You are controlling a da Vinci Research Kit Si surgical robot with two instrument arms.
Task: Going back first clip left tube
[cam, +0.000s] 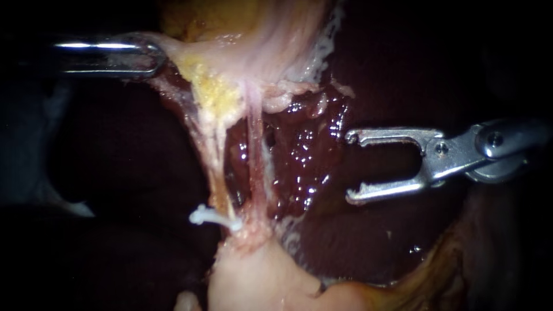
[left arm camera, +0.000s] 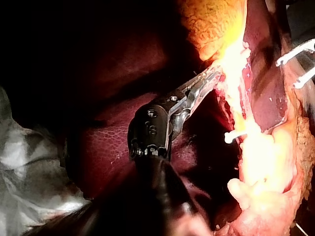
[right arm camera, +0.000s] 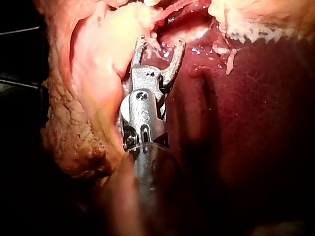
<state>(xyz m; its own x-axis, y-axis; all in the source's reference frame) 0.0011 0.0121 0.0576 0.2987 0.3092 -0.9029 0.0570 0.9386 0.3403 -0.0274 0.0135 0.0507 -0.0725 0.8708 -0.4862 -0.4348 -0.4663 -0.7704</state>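
Endoscope view: our right instrument (cam: 352, 167) comes in from the right. Its jaws are spread wide and empty, over the liver (cam: 305, 144) and apart from both tubes. The white clip (cam: 210, 217) sits low on the left tube (cam: 214, 167), just above the pale lump (cam: 259, 276), with one end poking out to the left. The right tube (cam: 253, 144) runs just beside it and is bare, no clip. Our left instrument (cam: 151, 56) enters from the left up top, jaws clamped on the pale tissue (cam: 190, 57), which pulls both tubes taut.

Left wrist view agrees. The left instrument (left arm camera: 210, 79) is biting the edge of that tissue, and the clip (left arm camera: 235, 134) is beside it, lower on the strand. Right wrist view shows the right instrument (right arm camera: 160, 46) with its forked jaws apart and nothing held, tips close over wet liver (right arm camera: 246, 123).

We judge the step in hand to be backing the right instrument away from the clipped tube. To do it well:
- Pull straight back along the shaft and leave the jaws apart.
- Lift slightly so the hooked tips don't scrape the liver.
- Don't sweep sideways toward the tubes.
- Hold the left instrument's traction steady, since a jerk could stress the clip.

We can't tell whether the clip spans the whole tube.
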